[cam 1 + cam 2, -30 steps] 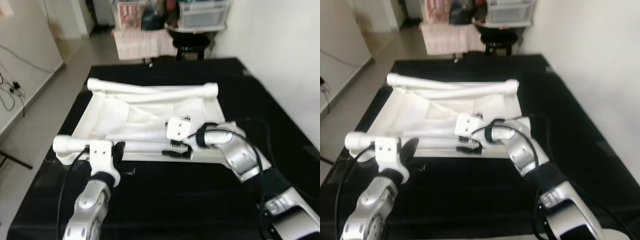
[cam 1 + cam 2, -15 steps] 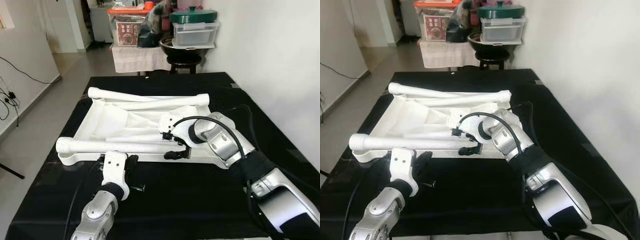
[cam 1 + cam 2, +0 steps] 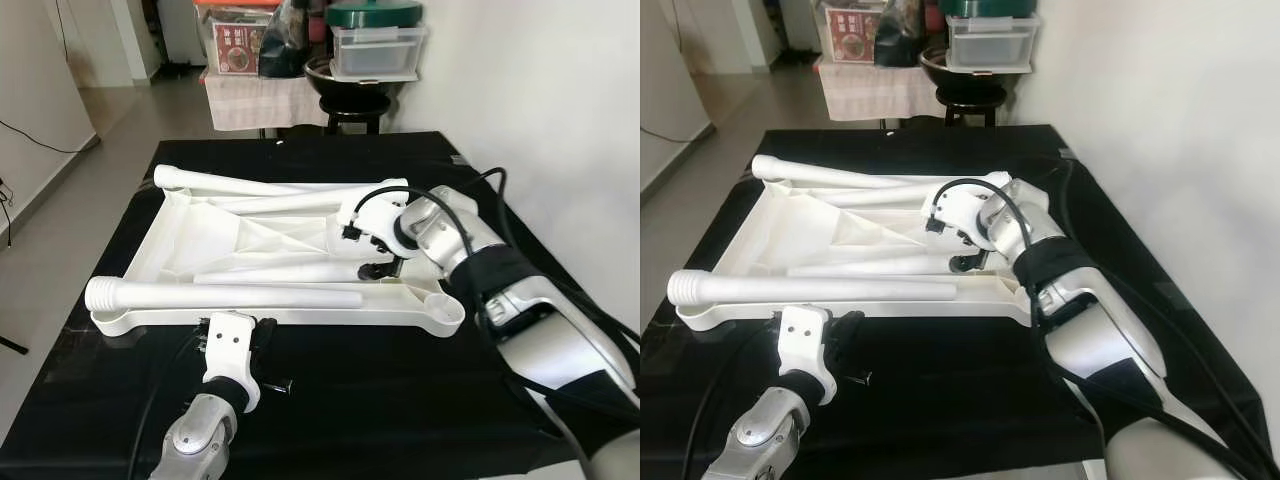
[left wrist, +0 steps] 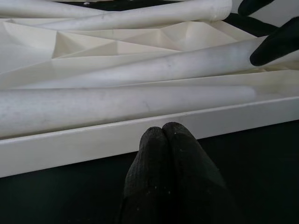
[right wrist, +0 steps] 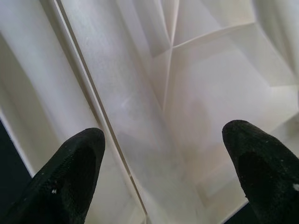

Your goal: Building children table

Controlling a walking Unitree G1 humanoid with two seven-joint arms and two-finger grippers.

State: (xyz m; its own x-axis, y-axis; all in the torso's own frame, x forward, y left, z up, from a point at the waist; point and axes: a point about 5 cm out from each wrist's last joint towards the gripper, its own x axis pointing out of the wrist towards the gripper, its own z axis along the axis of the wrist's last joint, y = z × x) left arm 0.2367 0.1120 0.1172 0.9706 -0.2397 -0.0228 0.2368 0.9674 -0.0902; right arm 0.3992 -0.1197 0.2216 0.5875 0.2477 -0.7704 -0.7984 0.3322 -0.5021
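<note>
An upturned white children's tabletop (image 3: 215,235) is laid on the black desk (image 3: 400,400) in the middle of the left eye view, with its ribbed underside facing up. Several white legs are lying loose in it: the nearest leg (image 3: 220,295) is stretched along the lower rim, with its ribbed end poking past the lower-left corner, and another leg (image 3: 250,183) is laid across the upper edge. A round corner socket (image 3: 443,305) is seen empty at the lower right of the tabletop.

The right hand (image 3: 385,258) is held over the right part of the underside, and its black fingers (image 5: 77,168) are spread wide with nothing between them; ribbed white plastic is seen beneath them in the right wrist view. The left hand (image 4: 163,140) is kept low at the bottom centre, just in front of the near rim, with its two fingertips pressed together and empty.

No leg appears to have been fitted yet, so the task is judged to be at an early stage. Trouble is most likely to come from the round, smooth legs: one may be rolled or slid away if it is pinched off-centre. The light tabletop may also be pushed across the desk if the left hand is nudged against the rim, and a leg may be jammed crooked if it is offered to a socket at a slant.
</note>
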